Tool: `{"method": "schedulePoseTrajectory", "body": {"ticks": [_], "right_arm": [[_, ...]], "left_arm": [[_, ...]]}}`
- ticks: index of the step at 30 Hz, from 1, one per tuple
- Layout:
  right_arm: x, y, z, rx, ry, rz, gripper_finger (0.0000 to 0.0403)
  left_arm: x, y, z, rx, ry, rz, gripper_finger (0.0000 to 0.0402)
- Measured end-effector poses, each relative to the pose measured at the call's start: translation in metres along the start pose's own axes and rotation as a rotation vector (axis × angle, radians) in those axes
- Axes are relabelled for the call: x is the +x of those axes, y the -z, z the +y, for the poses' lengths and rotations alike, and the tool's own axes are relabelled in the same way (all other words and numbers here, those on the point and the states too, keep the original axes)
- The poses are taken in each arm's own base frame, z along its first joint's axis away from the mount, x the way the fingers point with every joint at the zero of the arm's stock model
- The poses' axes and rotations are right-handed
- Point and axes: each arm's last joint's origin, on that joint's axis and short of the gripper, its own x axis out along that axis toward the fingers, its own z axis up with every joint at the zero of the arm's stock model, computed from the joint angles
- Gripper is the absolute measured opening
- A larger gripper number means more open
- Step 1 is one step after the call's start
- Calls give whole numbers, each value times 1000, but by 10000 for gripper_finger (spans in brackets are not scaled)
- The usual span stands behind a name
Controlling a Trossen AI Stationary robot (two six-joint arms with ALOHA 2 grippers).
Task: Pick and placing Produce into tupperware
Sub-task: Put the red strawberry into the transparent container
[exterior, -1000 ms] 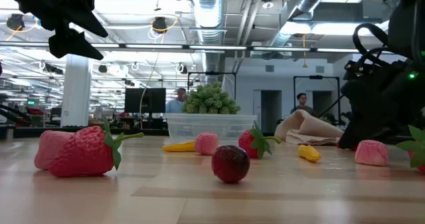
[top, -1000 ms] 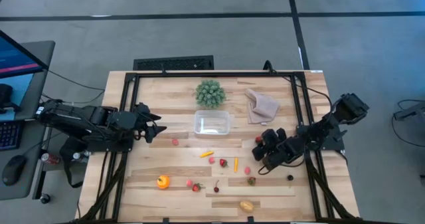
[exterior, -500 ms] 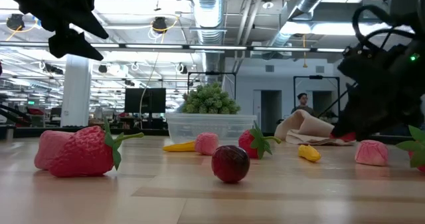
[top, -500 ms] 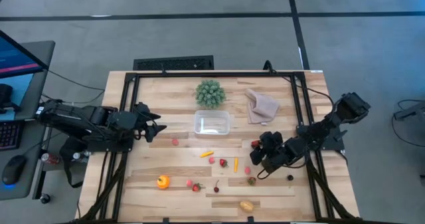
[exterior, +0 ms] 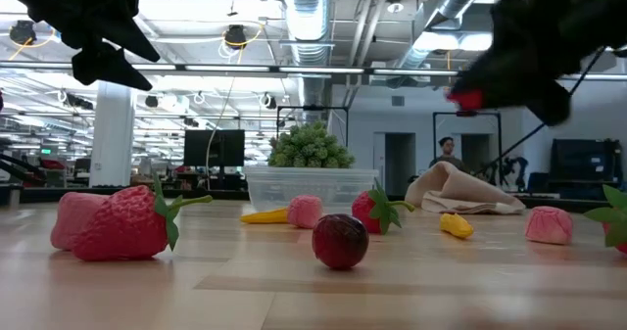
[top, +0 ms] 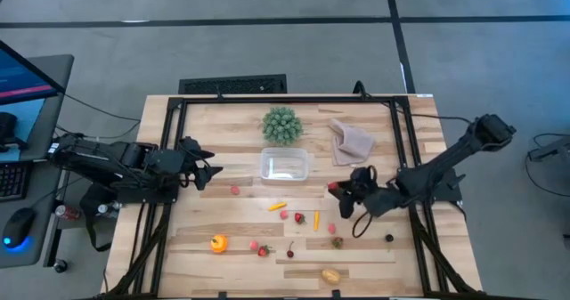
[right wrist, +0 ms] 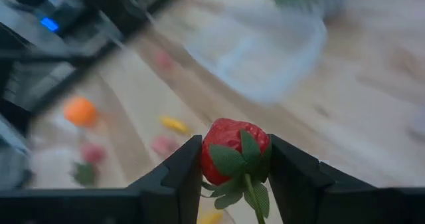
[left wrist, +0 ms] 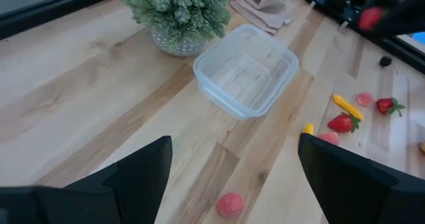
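Observation:
My right gripper is shut on a small red toy strawberry with green leaves and holds it above the table, right of the clear tupperware. In the low view the strawberry shows high up. The tupperware has nothing in it. More produce lies on the boards nearer the front: an orange piece, a yellow piece, another strawberry and a pink piece. My left gripper hovers open at the table's left, pointing toward the tupperware. My right gripper pinches the strawberry's red body between its two fingers, one on each side. The leafy stem end faces the wrist. The fingers slant down toward the table's left. The strawberry is lifted clear of the table.
A green spiky plant stands just behind the tupperware. A beige cloth lies at the back right. A black frame runs around the table's edges. People stand in the room far behind the table.
My right gripper has risen from the table with the strawberry and tipped up nearer to level, shifting a little toward the table's left and the tupperware. The strawberry, which was low at the table, now hangs clear above it.

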Motion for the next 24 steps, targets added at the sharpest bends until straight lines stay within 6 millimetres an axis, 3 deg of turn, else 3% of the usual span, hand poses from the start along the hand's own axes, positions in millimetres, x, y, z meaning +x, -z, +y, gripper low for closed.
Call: {"method": "schedulePoseTrajectory", "body": {"ticks": [8,13,24], "right_arm": [[4,-38,-1,-33,-103,-112,151],[16,-47,-7,-41,-113,-115,138],[61,-55,-17,-25,-154,-142,159]], "left_arm": [[0,0,0,12,0,0,316],[0,0,0,12,0,1,316],[0,0,1,13,-19,-15,316]]}}
